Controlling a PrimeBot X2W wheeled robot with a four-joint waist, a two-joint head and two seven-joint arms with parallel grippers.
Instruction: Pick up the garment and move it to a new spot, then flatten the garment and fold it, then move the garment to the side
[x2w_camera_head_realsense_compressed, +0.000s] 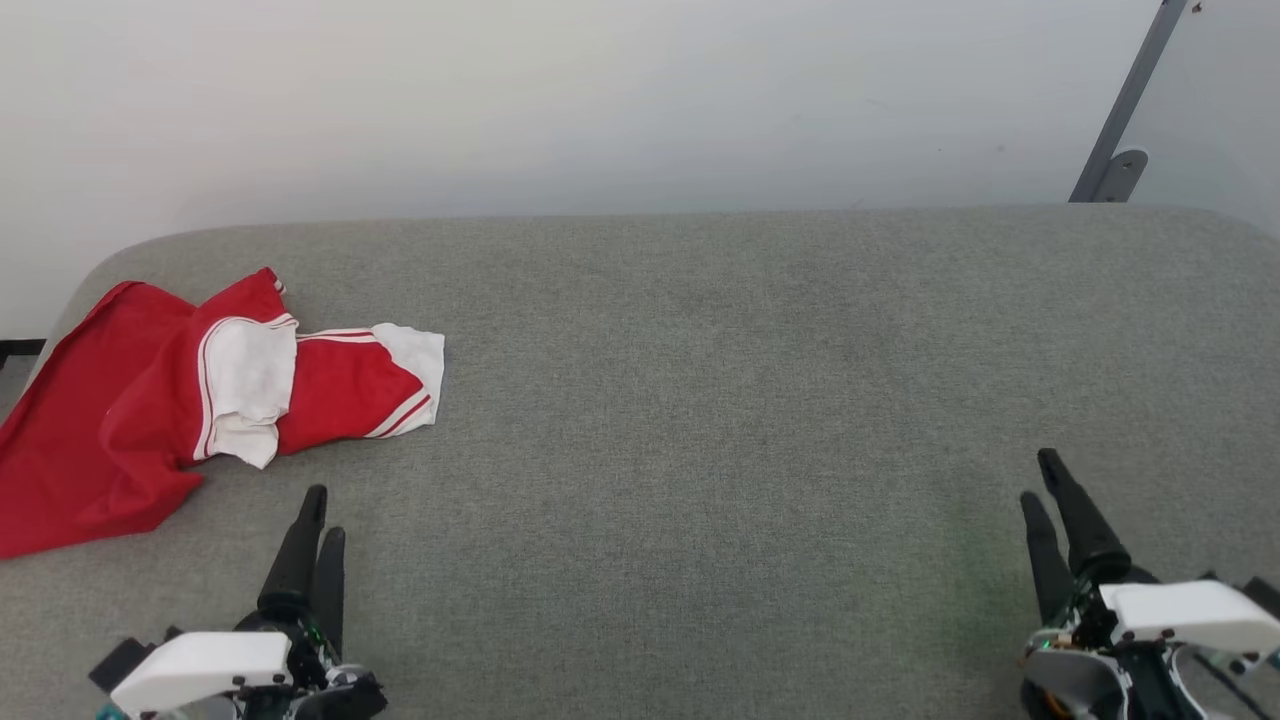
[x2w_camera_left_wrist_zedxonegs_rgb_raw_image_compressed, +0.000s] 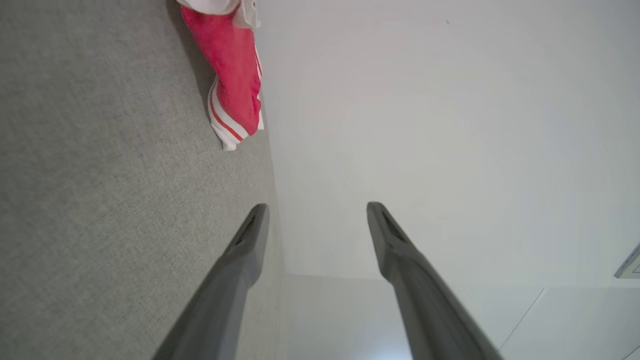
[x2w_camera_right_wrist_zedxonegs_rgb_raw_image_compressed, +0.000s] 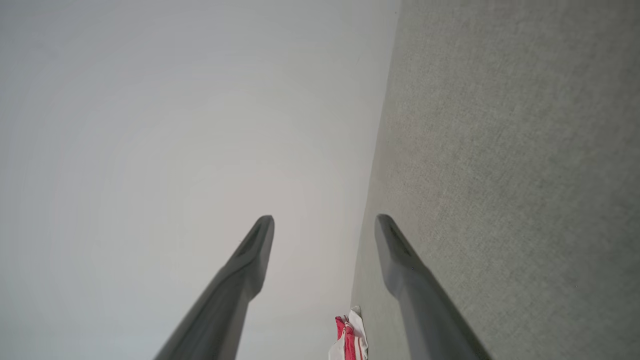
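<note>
Fingers of my left gripper (x2w_camera_head_realsense_compressed: 326, 512) and right gripper (x2w_camera_head_realsense_compressed: 1038, 477) stand parted, holding nothing, over the grey padded surface (x2w_camera_head_realsense_compressed: 720, 400). The garment (x2w_camera_head_realsense_compressed: 120, 420) lies crumpled at its left edge, near my left gripper, not touching.

Red garment (x2w_camera_head_realsense_compressed: 100, 430) — white sleeves, seemingly red-striped trim.

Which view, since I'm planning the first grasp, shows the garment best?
The head view: the garment lies crumpled at the left end of the grey surface, nearly whole, its left side cut by the frame edge. The left wrist view catches one red, stripe-trimmed end; the right wrist view, a small distant scrap.
</note>
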